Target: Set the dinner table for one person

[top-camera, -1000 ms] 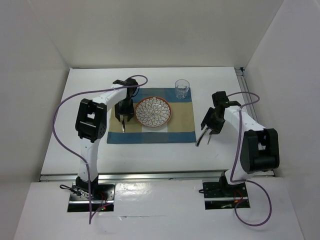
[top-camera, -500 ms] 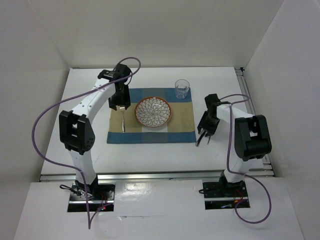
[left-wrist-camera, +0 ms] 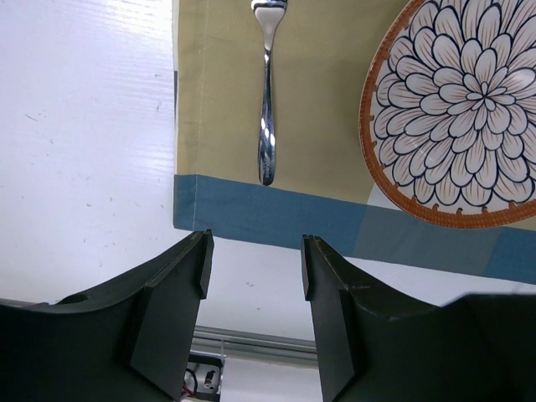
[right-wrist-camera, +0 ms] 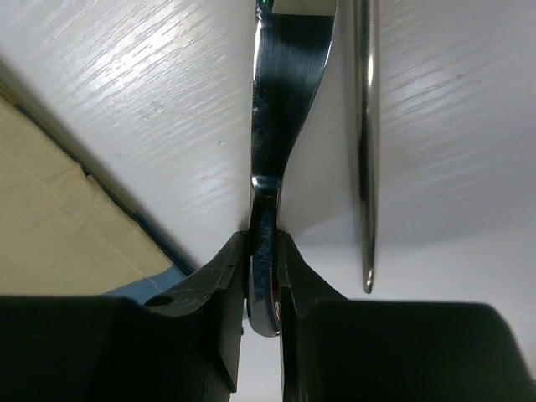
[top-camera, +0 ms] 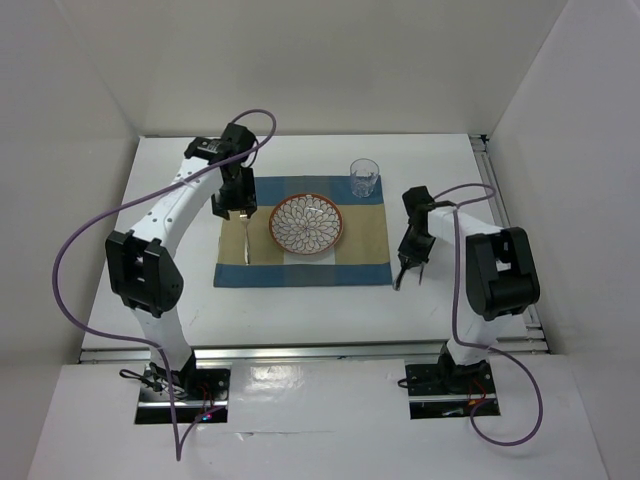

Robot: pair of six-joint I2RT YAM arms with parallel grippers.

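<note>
Over the last second the left gripper (top-camera: pixel 232 200) has drawn back from the fork (top-camera: pixel 246 240) toward the far left corner of the checked placemat (top-camera: pixel 365 235), and the right gripper (top-camera: pixel 410 262) has come down to the table just beyond the placemat's right border. The left gripper now hangs with its jaws wide apart and nothing between them. In its wrist view the fork lies alone on the tan band of the cloth, just left of the flower-patterned plate (left-wrist-camera: pixel 456 109) and apart from it. The right gripper is clamped tight on the flat handle of a steel utensil (right-wrist-camera: pixel 280 100), held low over the bare white dinner table (top-camera: pixel 300 310) just right of the placemat. Whether it is a knife or a spoon cannot be told from here. A second slim utensil (right-wrist-camera: pixel 365 167) runs just beside it, outside the fingers as far as can be seen. The dinner table fills the whole work area, with the placemat near its middle. Judged from this, the setting is well along: the plate sits centred on the cloth, the fork is placed, and the drinking glass (top-camera: pixel 364 178) stands at the far right corner. What looks left is the cutlery for the right side of the plate.
</note>
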